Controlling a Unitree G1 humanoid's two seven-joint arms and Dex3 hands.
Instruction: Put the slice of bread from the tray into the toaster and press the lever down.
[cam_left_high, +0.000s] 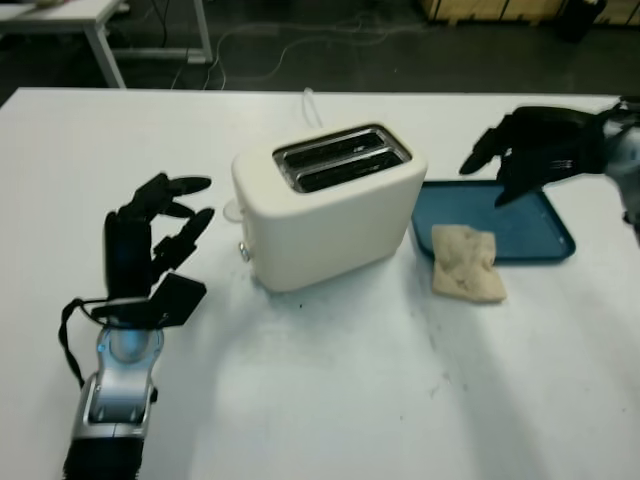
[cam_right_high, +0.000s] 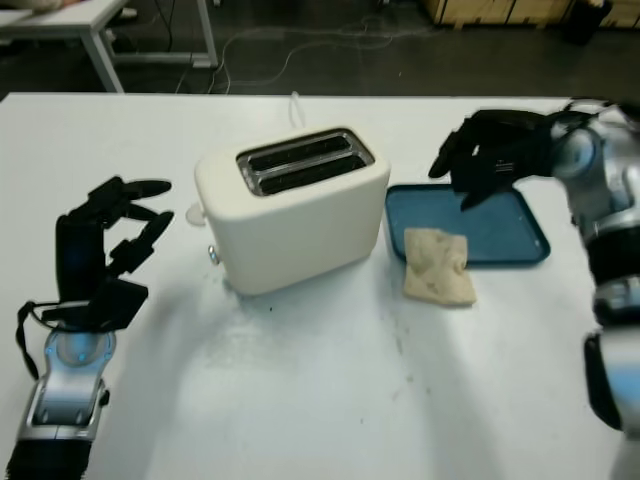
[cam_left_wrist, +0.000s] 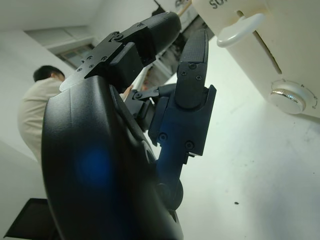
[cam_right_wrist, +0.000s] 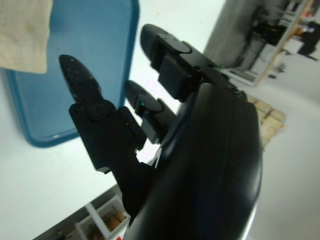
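Spreading across most of the scene, a broad white table (cam_left_high: 330, 400) carries everything else. At its centre a cream-coloured two-slot plastic toaster (cam_left_high: 330, 205) is set upright, its two dark slots empty; a pale lever knob (cam_left_wrist: 239, 29) and a round silver dial (cam_left_wrist: 289, 96) are seen on its end wall in the left wrist view, the knob sitting at the upper end of its slot. Just beside the toaster, on the robot's right, a shallow dark-blue rectangular tray (cam_left_high: 535, 232) is placed. A pale tan slice of bread (cam_left_high: 466, 262) is draped over the tray's near rim, partly on the tray and partly on the table. The right black three-finger hand (cam_left_high: 535, 150) is held above the tray's far edge, open and empty, well clear of the bread. The left black three-finger hand (cam_left_high: 150, 240) is held upright on the toaster's other side, near the lever end; it is open and nothing is gripped. A person in a light shirt (cam_left_wrist: 37, 107) is visible in the background of the left wrist view.
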